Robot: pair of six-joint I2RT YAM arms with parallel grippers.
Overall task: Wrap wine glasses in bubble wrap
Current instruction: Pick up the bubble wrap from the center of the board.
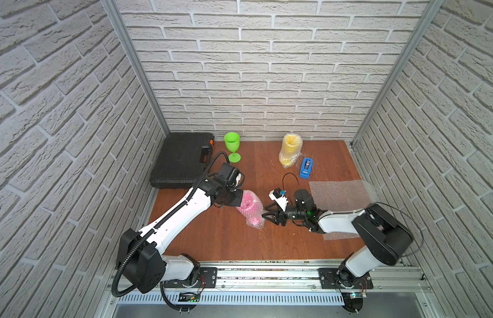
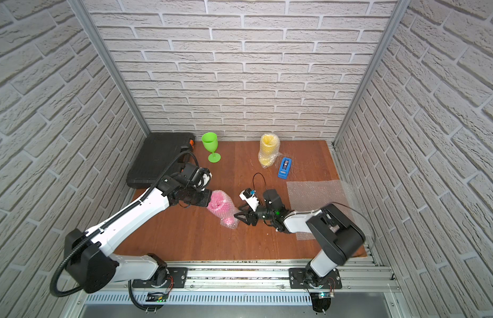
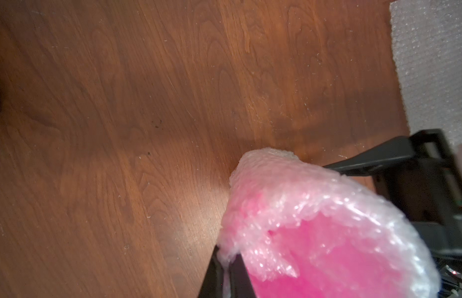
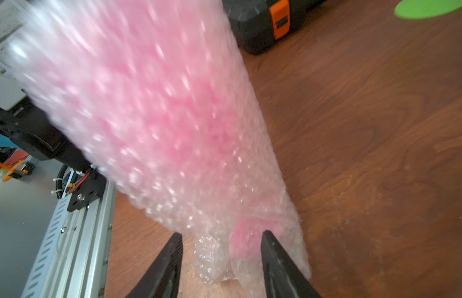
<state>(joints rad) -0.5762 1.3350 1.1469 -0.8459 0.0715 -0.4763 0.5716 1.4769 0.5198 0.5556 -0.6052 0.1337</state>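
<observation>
The left hand [image 3: 226,258] is clenched on the rim of the clear bubble wrap [image 3: 276,180] sheathing the neon pink plastic goblet [image 1: 246,203], steadying it nearer the robot than the blue plastic tape dispenser [image 1: 306,167]. The right hand [image 4: 221,233] straddles its foot, jaws spread, apparently released, though blur hides contact.

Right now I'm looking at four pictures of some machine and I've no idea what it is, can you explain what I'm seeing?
Two robot arms stand at a wooden table. Two pictures look down from overhead; two come from cameras on the arms' wrists. The left gripper pinches the bubble wrap around the pink goblet; the right gripper is open at its foot end. Also there: a wrapped yellow goblet, a bare green goblet, a spare sheet, a blue tape dispenser, a black case.
</observation>
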